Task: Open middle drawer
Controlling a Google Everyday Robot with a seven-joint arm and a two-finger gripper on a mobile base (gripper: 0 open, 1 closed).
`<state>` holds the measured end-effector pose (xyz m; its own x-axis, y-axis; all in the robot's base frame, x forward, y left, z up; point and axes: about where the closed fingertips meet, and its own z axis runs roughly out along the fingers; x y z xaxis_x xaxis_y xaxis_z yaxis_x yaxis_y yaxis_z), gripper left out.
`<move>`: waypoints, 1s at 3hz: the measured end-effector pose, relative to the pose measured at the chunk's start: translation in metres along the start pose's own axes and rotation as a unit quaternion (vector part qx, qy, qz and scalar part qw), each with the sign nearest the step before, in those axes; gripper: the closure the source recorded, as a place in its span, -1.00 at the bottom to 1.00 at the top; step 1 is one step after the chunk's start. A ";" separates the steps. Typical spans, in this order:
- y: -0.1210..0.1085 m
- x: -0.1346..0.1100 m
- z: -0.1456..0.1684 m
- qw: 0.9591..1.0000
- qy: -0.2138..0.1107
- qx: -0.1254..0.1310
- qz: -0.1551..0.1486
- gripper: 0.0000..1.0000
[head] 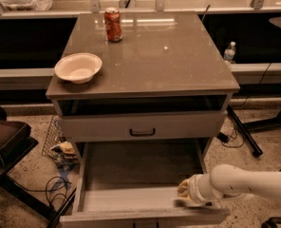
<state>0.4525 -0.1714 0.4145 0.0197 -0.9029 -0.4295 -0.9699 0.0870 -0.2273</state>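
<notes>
A grey cabinet (169, 56) filled the centre of the frame, seen from above and in front. The middle drawer (140, 170) stood pulled well out toward the bottom edge of the frame, its plain grey inside in full view and its front cut off at the bottom edge. Above it, another drawer (98, 126) with a small black handle (142, 132) sat pushed in beneath a dark gap under the cabinet top.

The gripper (184, 194) was in the lower right of the frame, at the right end of the middle drawer's front wall, against its top edge and just inside the drawer's right side. Whether it was clenched on that edge or released could not be told. Its white arm (254, 184) ran off to the right edge of the frame.

On the cabinet top, a white bowl (78, 67) sat near the left edge and a red can (113, 24) stood upright toward the back. A water bottle (229, 52) stood on the ledge to the cabinet's right.
</notes>
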 end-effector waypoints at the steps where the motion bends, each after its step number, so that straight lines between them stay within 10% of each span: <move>1: 0.002 -0.003 0.036 1.000 -0.007 -0.017 0.003 1.00; 3: 0.055 0.020 0.015 0.998 0.012 -0.059 0.029 1.00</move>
<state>0.4034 -0.1787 0.3797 -0.0418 -0.9077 -0.4174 -0.9911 0.0904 -0.0975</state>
